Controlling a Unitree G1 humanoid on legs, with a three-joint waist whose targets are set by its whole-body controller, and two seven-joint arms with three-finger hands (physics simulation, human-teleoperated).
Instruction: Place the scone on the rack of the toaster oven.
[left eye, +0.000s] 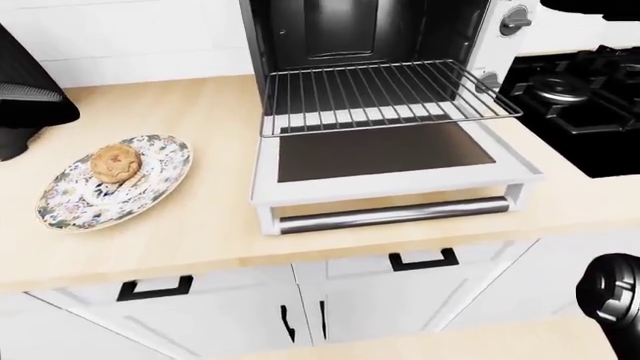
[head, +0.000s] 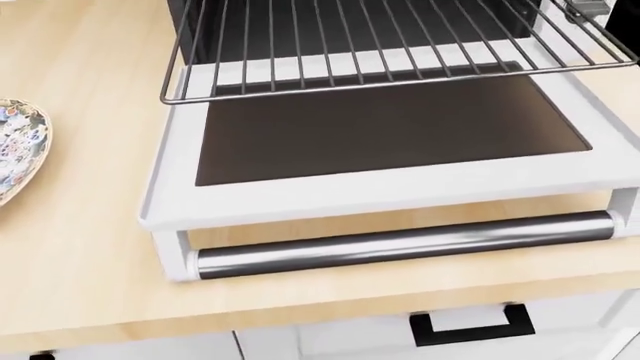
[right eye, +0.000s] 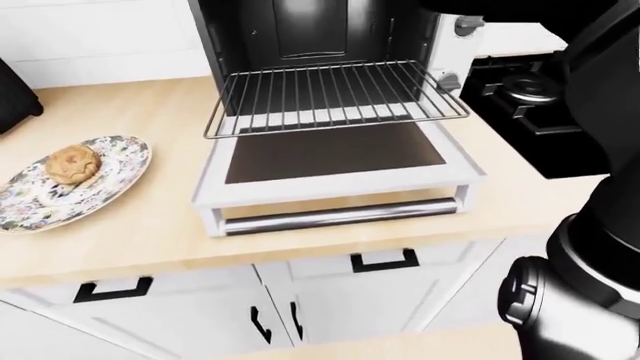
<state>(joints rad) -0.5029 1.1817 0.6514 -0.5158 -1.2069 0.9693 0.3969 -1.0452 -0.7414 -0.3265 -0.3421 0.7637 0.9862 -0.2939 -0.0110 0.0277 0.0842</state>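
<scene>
The scone sits on a floral plate on the table, left of the pulled-out rack; likely light and crumbly, it wants gentle side pinching, though neither robot hand's fingers show.

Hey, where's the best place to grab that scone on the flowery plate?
Probably from above, fingers closing on opposite sides of the scone: it is a low round dome resting on the plate, top and sides clear, with no edge underneath to get hold of.
</scene>
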